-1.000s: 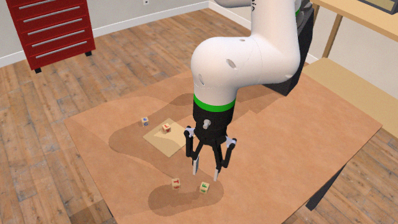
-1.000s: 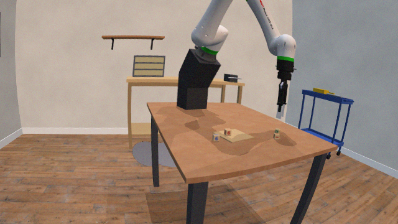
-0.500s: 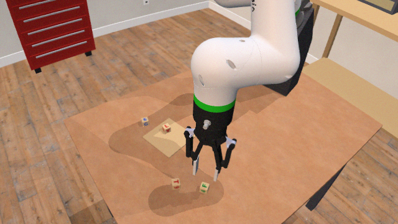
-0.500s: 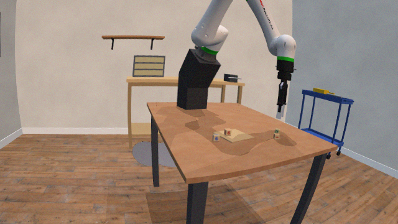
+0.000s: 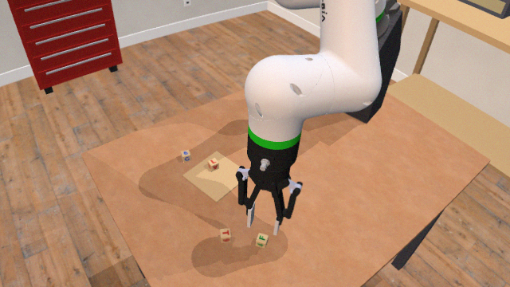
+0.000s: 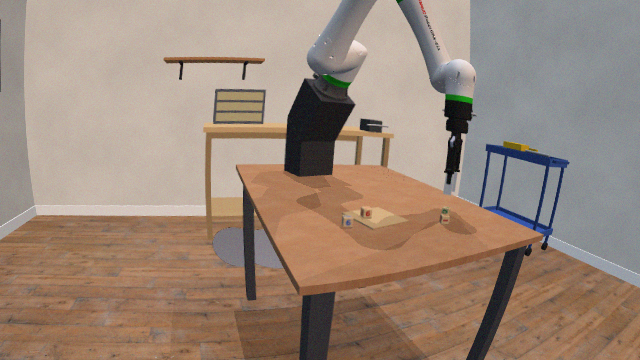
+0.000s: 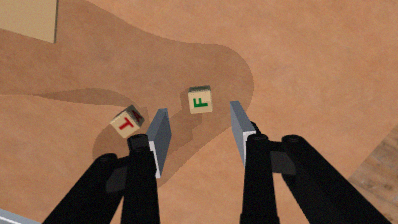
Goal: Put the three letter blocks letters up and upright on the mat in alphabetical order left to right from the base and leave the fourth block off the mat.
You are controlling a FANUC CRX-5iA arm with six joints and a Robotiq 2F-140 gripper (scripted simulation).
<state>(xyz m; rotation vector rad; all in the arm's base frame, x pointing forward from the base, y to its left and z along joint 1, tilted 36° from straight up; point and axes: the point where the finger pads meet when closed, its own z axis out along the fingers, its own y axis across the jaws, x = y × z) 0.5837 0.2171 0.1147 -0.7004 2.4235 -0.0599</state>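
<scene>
1 pincer (image 5: 263, 230) (image 6: 449, 192) (image 7: 199, 118) part-open, nothing held, above green "F" blk (image 5: 261, 240) (image 7: 200, 101), red "T" blk (image 5: 225, 235) (image 7: 126, 123) nr

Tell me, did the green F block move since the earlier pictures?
No. In the top view, the green F block sits at the same spot against the table's edges.
</scene>
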